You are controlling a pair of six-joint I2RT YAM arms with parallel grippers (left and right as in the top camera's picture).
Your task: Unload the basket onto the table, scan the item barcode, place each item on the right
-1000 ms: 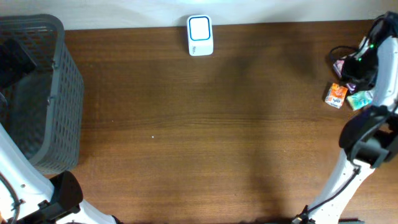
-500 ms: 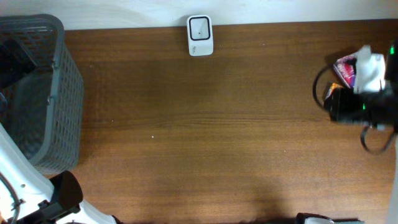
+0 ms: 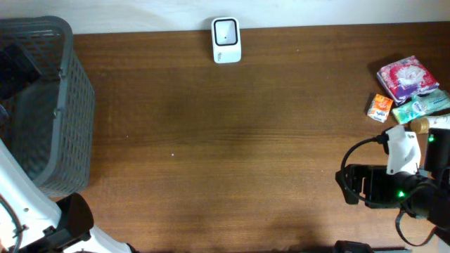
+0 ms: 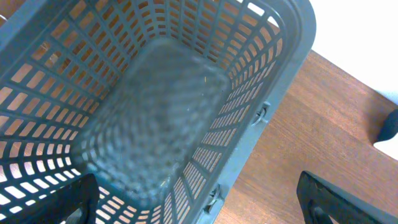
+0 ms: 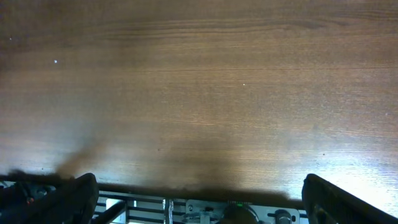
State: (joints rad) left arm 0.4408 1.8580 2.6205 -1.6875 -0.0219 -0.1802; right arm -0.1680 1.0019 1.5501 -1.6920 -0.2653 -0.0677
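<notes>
Right hand spread wide, one scanner, one basket, three packets

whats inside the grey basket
Nothing shows inside the basket: the left wrist view sees its bare mesh floor. One of the fingertips of the left tool covers a patch at the near side, which cannot be checked.

Left hand and right hand both spread wide, seemingly empty

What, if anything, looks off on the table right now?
Nothing stands out. The scanner sits square at the far edge, the basket stands upright on the left, and the small packets lie in a loose cluster at the right edge, none visibly torn or spilled.
</notes>
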